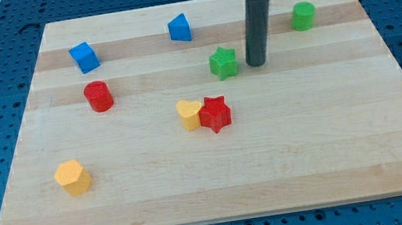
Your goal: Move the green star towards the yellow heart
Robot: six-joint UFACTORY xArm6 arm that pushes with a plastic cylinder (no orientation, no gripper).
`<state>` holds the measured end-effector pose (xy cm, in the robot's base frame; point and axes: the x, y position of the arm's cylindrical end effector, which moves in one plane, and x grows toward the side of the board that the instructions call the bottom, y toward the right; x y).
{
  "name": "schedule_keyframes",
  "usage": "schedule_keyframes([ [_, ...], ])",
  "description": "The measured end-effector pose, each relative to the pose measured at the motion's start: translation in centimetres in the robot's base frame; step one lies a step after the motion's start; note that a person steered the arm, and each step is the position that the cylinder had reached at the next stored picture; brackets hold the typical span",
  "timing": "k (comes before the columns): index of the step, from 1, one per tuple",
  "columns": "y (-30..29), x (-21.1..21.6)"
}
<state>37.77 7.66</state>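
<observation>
Green star (223,63): upper middle of counter (332,149); my tip (256,64) just to its right (no jaws fitted). Yellow heart (189,115): below-left, touching red star (215,113); path between open.

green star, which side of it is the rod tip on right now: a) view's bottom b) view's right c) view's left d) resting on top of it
b, my tip stands just to the view's right of the green star, with a narrow gap showing between them.
</observation>
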Motion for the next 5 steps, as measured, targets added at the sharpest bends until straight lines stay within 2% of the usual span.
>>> schedule_keyframes([
  [2, -2.2, -1.9],
  [3, -5.1, 0.5],
  [4, -6.1, 4.8],
  [5, -5.3, 4.7],
])
